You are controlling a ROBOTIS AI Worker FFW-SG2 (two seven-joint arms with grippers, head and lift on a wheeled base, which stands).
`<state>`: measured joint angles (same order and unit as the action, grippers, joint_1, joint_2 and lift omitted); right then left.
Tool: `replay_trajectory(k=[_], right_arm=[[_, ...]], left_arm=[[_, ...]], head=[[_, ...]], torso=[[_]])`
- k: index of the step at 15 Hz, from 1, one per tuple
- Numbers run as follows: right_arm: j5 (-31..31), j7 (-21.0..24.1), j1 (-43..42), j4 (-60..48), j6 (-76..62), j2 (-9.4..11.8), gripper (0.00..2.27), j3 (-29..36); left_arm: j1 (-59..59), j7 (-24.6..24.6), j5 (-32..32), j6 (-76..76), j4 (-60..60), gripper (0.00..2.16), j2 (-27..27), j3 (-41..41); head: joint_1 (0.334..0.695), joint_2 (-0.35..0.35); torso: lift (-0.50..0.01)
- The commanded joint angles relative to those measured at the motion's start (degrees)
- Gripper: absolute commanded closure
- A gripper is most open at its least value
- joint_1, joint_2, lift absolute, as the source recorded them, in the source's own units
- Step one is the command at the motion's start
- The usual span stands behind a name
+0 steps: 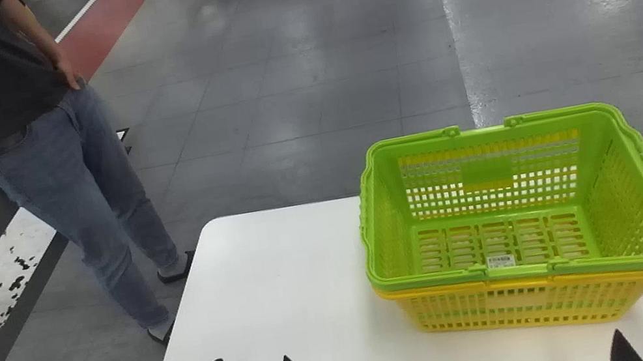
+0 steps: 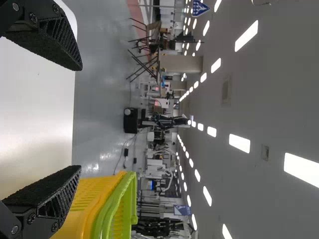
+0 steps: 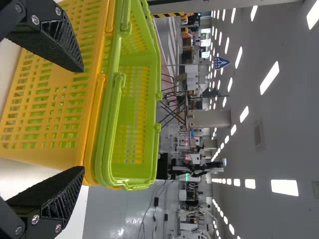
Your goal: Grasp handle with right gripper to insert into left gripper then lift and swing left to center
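The head view looks from above the near side, forward and steeply down, far enough back to take in the white table (image 1: 257, 264), the green basket (image 1: 485, 170) nested in the yellow basket (image 1: 515, 302), and the floor (image 1: 293, 93) beyond. Turned sideways, the left wrist view faces the far room from low over the table, left of the baskets; the right one, likewise turned, looks from close by their near side, both sharing baskets, table and ceiling lights (image 2: 239, 142).

So the upper basket (image 1: 632, 198) is nested in the lower basket (image 1: 515, 305), toward the right on the desk (image 1: 273, 281) near its far edge, with floor (image 1: 280, 95) behind.
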<state>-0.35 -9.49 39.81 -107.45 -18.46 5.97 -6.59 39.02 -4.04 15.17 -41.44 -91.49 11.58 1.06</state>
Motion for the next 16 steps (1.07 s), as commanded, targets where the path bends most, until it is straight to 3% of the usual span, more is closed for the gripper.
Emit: replay_trajectory(k=[1,9,11,16], right_arm=[[0.0,0.0,0.0,0.0,0.1,0.0,0.11,0.0],[0.0,0.0,0.0,0.0,0.1,0.1,0.11,0.0],[0.0,0.0,0.0,0.1,0.1,0.1,0.11,0.0],[0.0,0.0,0.0,0.1,0.1,0.2,0.11,0.0]], left_arm=[[0.1,-0.1,-0.2,-0.1,0.0,0.11,0.0,0.0],[0.1,0.0,-0.4,-0.1,0.1,0.09,-0.2,-0.1],[0.1,-1.8,-0.6,-0.3,0.0,0.09,-0.1,0.0],[0.0,-3.2,-0.8,4.1,-6.8,0.09,0.0,1.6]], head=[[0.695,0.272],[0.695,0.269],[0.695,0.268],[0.695,0.25]], torso=[[-0.093],[-0.093],[-0.093],[-0.093]])
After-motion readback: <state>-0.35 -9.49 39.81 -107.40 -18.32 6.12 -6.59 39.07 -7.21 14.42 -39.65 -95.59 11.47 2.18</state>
